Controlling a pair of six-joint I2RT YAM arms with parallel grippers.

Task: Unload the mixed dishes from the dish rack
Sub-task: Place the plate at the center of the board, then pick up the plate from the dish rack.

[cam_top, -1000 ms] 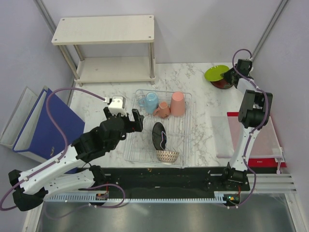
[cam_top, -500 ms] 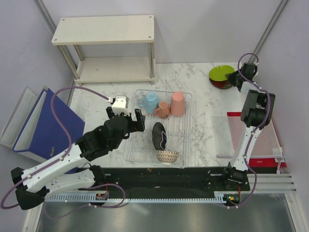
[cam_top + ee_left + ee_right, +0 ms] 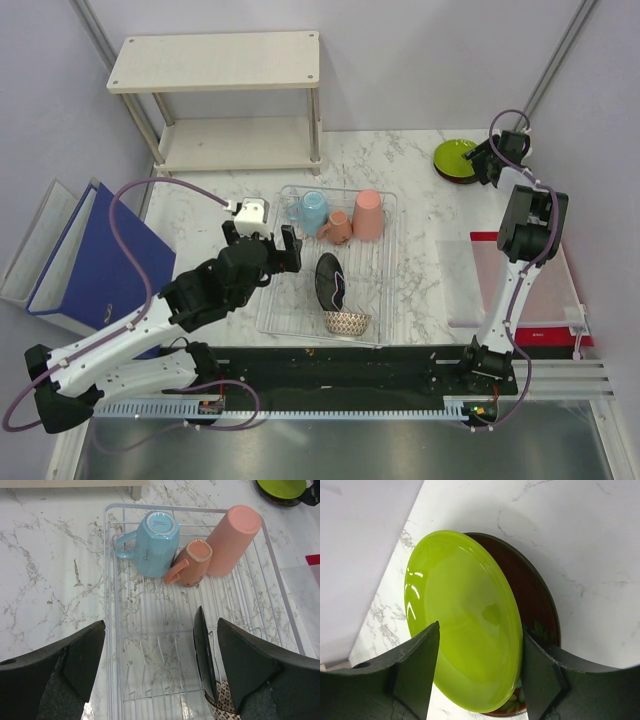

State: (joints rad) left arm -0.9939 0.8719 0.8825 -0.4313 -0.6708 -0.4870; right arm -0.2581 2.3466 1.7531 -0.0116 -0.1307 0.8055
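Observation:
The wire dish rack (image 3: 290, 300) holds a light blue cup (image 3: 313, 210), a small salmon cup (image 3: 338, 227), a tall salmon cup (image 3: 369, 214), a black plate (image 3: 328, 278) standing on edge and a net-patterned beige bowl (image 3: 346, 322). My left gripper (image 3: 160, 625) hangs open over the rack's bare left half (image 3: 112, 630), and its right finger is next to the black plate (image 3: 202, 655). At the back right, the lime green plate (image 3: 460, 615) lies on the red-brown plate (image 3: 535, 600). My right gripper (image 3: 480, 629) stands open around the green plate's near rim.
A two-tier beige wooden shelf (image 3: 215, 100) stands at the back left. A blue binder (image 3: 100, 260) and a white file holder (image 3: 35, 250) lie left of the rack. A red mat with a clear sheet (image 3: 530, 280) lies on the right.
My right gripper set the green plate down flat on the red-brown plate and spread its jaws. My left gripper crept slightly forward over the rack, still open.

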